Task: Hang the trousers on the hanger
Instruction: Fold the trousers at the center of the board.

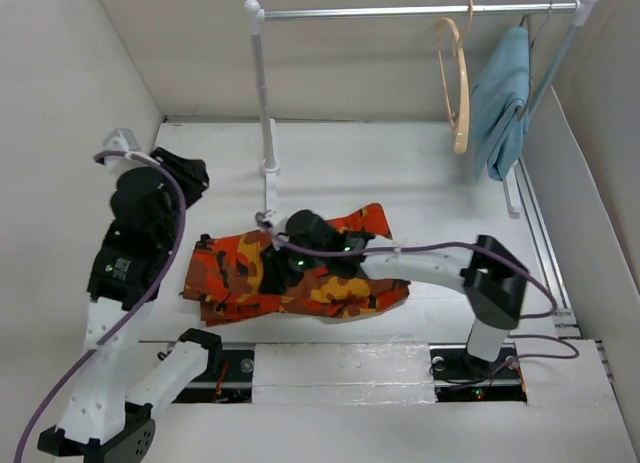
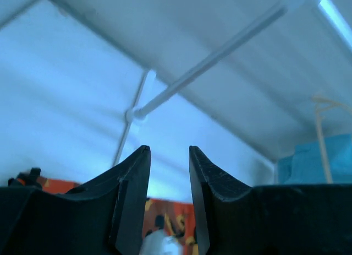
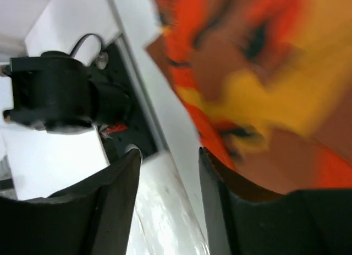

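The camouflage trousers lie crumpled flat on the table's middle; they also show in the right wrist view and, low down, in the left wrist view. The tan wooden hanger hangs on the rail at the back right, and is faint in the left wrist view. My right gripper is low over the trousers' left part; its jaws are open and empty, with the cloth's near edge beside the right finger. My left gripper is raised at the far left, open and empty, facing the rack.
A white clothes rack with a metal rail stands at the back; its left post is just behind the trousers. A light-blue cloth hangs beside the hanger. A shiny taped strip runs between the arm bases.
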You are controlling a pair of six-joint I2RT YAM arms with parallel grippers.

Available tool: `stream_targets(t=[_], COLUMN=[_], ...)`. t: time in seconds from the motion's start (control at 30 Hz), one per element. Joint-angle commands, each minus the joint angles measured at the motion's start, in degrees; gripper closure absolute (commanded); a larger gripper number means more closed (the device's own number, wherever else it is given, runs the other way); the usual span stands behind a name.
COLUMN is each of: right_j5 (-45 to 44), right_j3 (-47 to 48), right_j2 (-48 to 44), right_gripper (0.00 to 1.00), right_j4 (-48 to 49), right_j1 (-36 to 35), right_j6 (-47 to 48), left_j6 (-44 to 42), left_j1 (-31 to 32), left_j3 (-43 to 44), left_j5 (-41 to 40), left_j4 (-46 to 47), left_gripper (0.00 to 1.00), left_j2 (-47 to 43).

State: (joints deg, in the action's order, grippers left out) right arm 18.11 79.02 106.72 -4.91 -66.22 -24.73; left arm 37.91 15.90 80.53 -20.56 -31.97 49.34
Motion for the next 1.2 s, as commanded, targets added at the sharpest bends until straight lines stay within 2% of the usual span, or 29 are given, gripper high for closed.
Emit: stream_targets(t=[0.0,0.07,0.1,0.13,0.17,0.23,0.33,0.4,0.5,0.6,0.83,1.0,1.07,1.1,1.13,1.17], right_j5=[-0.4,-1.0,-1.2,-1.4,-1.8,-3.7,-4.1,-1.3,-0.1,-0.8,2.4,2.5,4.4,6.5,7.1,7.2], right_j3=[-6.3,-14.0,-16.2,-20.4,-22.2,-27.1,-32.9,-37.8,-42.7,-47.8,-55.1,-52.9,-49.7,-45.8,-45.8,-43.4], right_j2=[-15.7,-20.6,-24.7,-26.5,-28.2,-32.4,-37.3,-38.2,-39.0,-41.3,-43.0,-51.0,-52.4,-52.3,-51.4,-50.0], right_gripper=[0.5,0.68,0.88,0.96,1.0,1.0,1.0,1.0,1.0,1.0,1.0,1.0,0.99,0.81,0.81,0.73], right_j4=[3.5,1.5,0.0,-1.1,-2.4,-6.3,-6.9,-7.2,-8.0,-8.0,-8.9,-16.9,-17.0,-15.9,-15.9,-15.8], right_j1=[7.1,10.9,12.2,13.5,15.7,18.6,25.6,32.0,37.3,39.4,43.4,43.4,43.4,43.4,43.4,42.8], right_j6=[1.9,3.4,3.9,5.0,5.7,7.5,9.3,10.9,12.2,11.7,11.9,12.7,12.9,12.9,13.0,13.5], left_j6=[2.6,4.6,5.6,7.5,8.6,10.7,12.4,14.0,17.1,20.3,26.2,27.7,27.9,27.7,27.7,27.6], left_j1=[-0.3,-0.3,-0.3,-0.3,-0.3,-0.3,-1.1,-2.0,-2.6,-2.6,-2.6,-2.6,-2.6,-2.6,-2.6,-2.6], left_j3=[-11.2,-21.3,-24.9,-31.3,-34.2,-40.4,-45.6,-47.6,-50.7,-53.2,-54.3,-54.3,-53.5,-52.8,-52.6,-52.2], left_j5=[8.9,16.1,18.2,20.0,23.2,24.4,24.8,24.9,21.4,16.3,12.5,9.0,9.3,10.1,10.3,10.4], left_j4=[1.1,4.6,6.7,8.5,11.5,13.9,15.6,14.7,11.1,7.2,6.7,10.6,12.5,13.5,13.5,13.9], left_gripper=[0.69,0.69,0.69,0.7,0.7,0.7,0.7,0.71,0.74,0.76,0.77,0.76,0.76,0.76,0.77,0.77], left_j2=[-0.3,0.6,0.8,1.5,1.8,2.9,4.7,5.2,4.5,1.4,-0.3,3.9,6.1,8.3,9.2,10.1])
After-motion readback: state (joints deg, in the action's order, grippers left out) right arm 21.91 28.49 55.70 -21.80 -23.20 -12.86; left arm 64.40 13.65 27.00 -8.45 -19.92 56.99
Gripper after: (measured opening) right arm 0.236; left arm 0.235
